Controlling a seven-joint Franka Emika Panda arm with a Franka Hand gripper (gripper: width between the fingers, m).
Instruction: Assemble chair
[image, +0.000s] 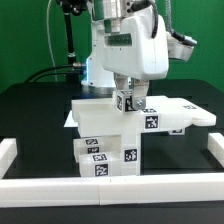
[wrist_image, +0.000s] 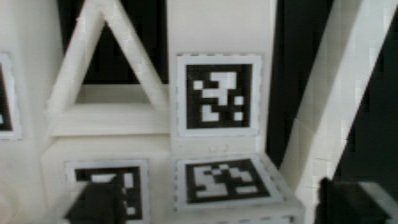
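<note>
Chair (image: 112, 135): sits part-built on the black table (image: 30, 100), close behind the front border rail (image: 110, 187), directly under the arm (image: 125, 45). Gripper (wrist_image: 231, 200): spread wide, pinching nothing, straddles the small tagged block (image: 128, 101) on top. Risks snagging that block if lifted away crooked, tipping the loose stack; may also leave the block unseated, hence wobbly, if not pressed fully home.

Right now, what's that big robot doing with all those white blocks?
The robot arm is building a chair out of white parts joined together on the black table. Its hand is down at the top of the stack. Its fingers are apart, one on each side of a tagged piece, and it isn't gripping anything.
</note>
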